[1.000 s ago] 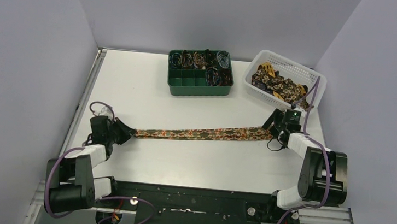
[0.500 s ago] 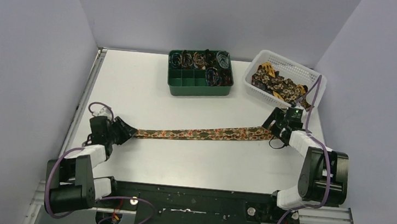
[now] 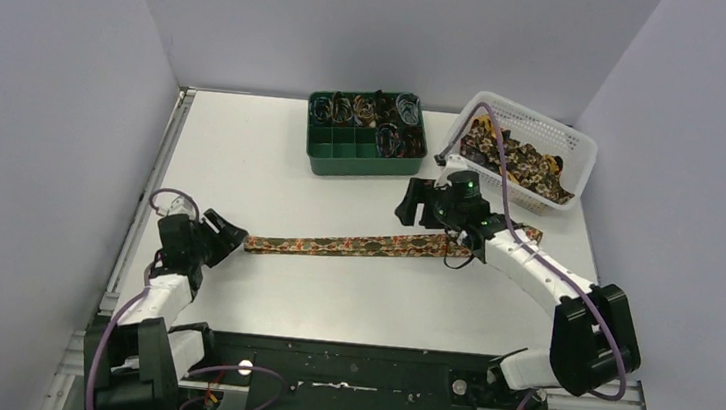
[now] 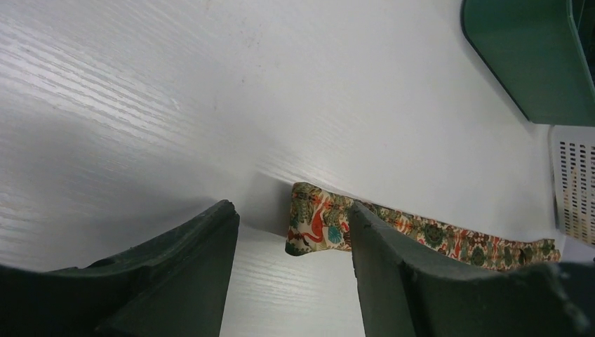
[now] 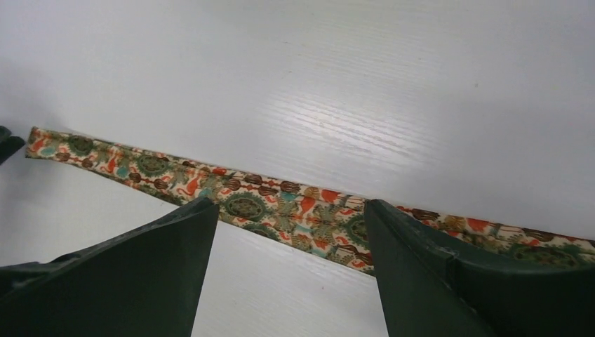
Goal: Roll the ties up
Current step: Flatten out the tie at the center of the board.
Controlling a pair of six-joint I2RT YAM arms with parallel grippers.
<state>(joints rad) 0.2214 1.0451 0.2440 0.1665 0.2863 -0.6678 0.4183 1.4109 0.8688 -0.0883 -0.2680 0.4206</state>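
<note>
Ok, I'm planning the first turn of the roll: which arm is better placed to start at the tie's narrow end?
Left, probably. The left gripper is open, the narrow end of the tie lying just ahead between its fingers. The right gripper hangs open above the middle stretch, away from that end.

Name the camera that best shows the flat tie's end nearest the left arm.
Left wrist: the tie's end lies flat, close up, print sharp. Top external shows the whole tie but that end tiny. Right wrist shows a middle stretch, that end distant at frame left.
</note>
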